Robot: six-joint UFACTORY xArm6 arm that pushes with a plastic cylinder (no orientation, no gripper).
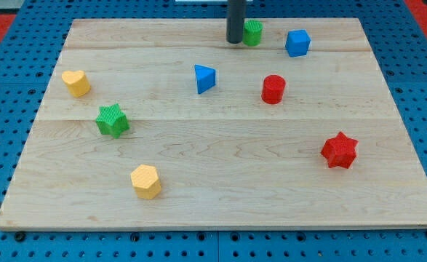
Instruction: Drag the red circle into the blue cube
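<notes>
The red circle (pixel 273 89), a short red cylinder, sits right of the board's middle. The blue cube (pixel 297 43) lies above it and slightly to the right, near the view's top edge of the board. They are apart. My tip (pixel 233 41) rests at the view's top centre, left of the blue cube and above-left of the red circle. It stands right beside a green cylinder-like block (pixel 253 33), which it partly hides.
A blue triangle (pixel 204 78) lies left of the red circle. A red star (pixel 339 151) is at the right. A yellow heart (pixel 76 82), a green star (pixel 112 120) and a yellow hexagon (pixel 146 181) lie on the left half of the wooden board (pixel 220 196).
</notes>
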